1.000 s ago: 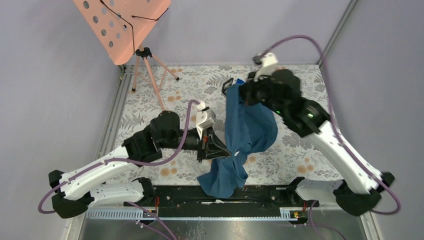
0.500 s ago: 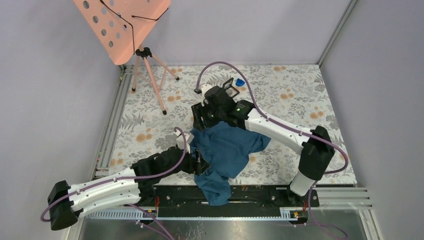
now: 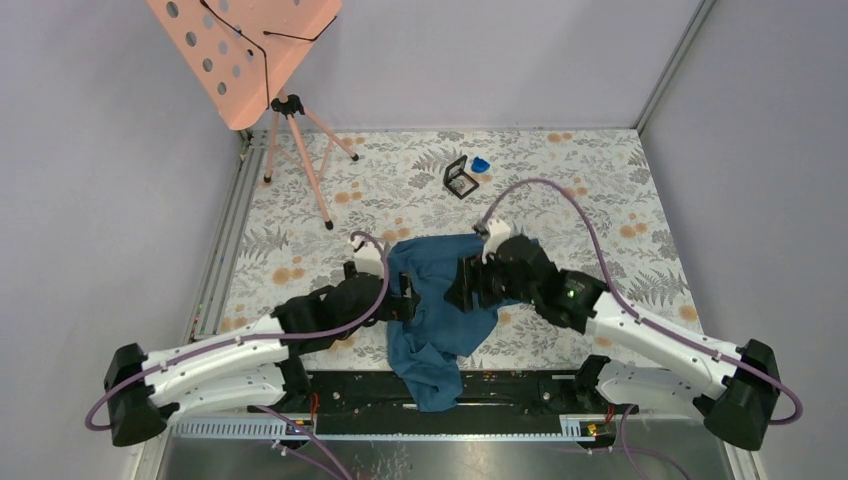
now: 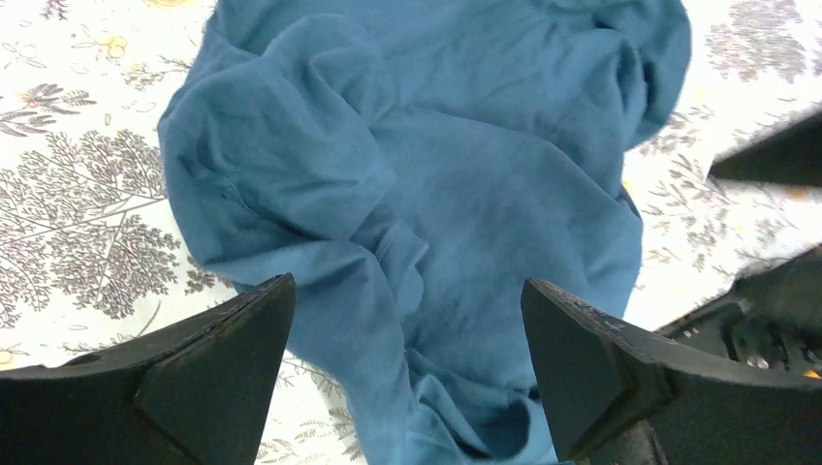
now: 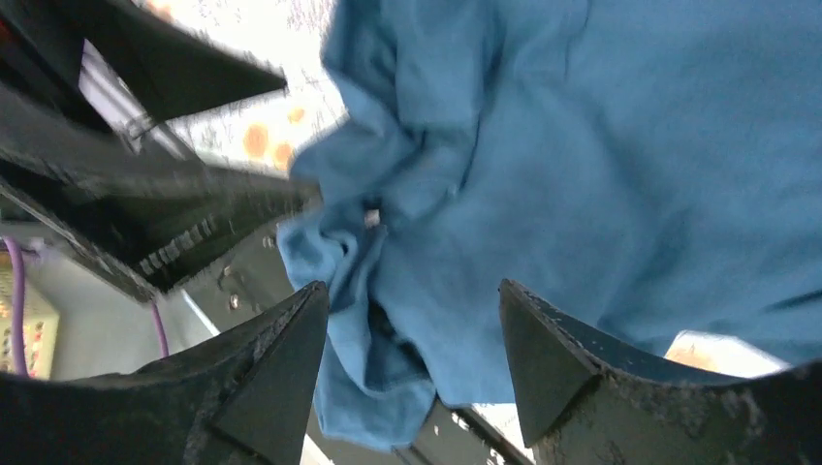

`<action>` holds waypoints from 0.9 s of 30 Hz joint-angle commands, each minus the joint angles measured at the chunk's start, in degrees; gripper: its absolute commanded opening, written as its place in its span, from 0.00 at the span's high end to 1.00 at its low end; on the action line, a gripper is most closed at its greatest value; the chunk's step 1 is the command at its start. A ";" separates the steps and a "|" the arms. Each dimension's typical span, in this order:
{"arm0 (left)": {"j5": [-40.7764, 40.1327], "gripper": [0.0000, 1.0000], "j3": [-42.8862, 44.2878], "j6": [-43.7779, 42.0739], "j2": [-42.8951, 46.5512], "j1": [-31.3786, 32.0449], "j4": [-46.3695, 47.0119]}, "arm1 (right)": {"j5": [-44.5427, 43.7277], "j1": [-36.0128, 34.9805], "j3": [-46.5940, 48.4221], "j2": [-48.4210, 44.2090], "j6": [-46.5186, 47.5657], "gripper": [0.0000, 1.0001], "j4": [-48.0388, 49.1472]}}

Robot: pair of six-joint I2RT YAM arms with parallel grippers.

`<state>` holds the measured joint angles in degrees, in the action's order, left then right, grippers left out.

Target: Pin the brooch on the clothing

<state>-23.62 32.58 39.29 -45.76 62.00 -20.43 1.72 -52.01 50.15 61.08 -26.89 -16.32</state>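
Crumpled clothing [image 3: 436,318], long axis near-to-far across table [image 3: 600,190]

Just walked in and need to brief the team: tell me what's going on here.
Two robot arms are bent over a crumpled teal shirt on the table, one end draped over the near edge. The left gripper and right gripper hover over it, jaws open, holding nothing. A tiny pale speck in the folds may be the brooch; too small to tell. A black case and blue object lie farther back.
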 commanded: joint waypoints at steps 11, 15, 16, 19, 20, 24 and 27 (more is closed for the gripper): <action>-1.72 0.12 19.09 -8.28 -25.08 -4.09 -3.02 | 7.83 -13.40 -22.87 -7.43 -14.33 0.32 21.50; -1.69 0.20 21.72 -6.68 -31.19 -6.18 -6.35 | 4.74 -17.07 -23.87 -5.28 -14.58 0.33 23.16; -1.70 0.20 21.62 -6.37 -32.13 -6.55 -6.42 | 3.65 -17.87 -24.14 -4.62 -14.54 0.32 23.30; -0.95 0.20 21.52 -5.69 -34.75 -7.23 -6.38 | 1.01 -20.05 -23.91 -1.66 -14.05 0.33 22.47; -0.85 0.20 21.60 -5.59 -35.62 -7.24 -6.43 | 0.01 -20.91 -23.56 -0.72 -13.73 0.33 21.68; -1.54 0.19 21.80 -5.58 -39.24 -7.37 -5.38 | -3.95 -23.56 -22.19 3.17 -12.48 0.33 20.80; -1.91 0.27 22.43 -6.34 -41.34 -7.57 -4.55 | -5.69 -24.71 -20.23 6.68 -11.96 0.34 20.48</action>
<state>-25.19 52.53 33.21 -85.21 54.78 -26.83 1.39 -75.09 26.46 64.66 -40.34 3.57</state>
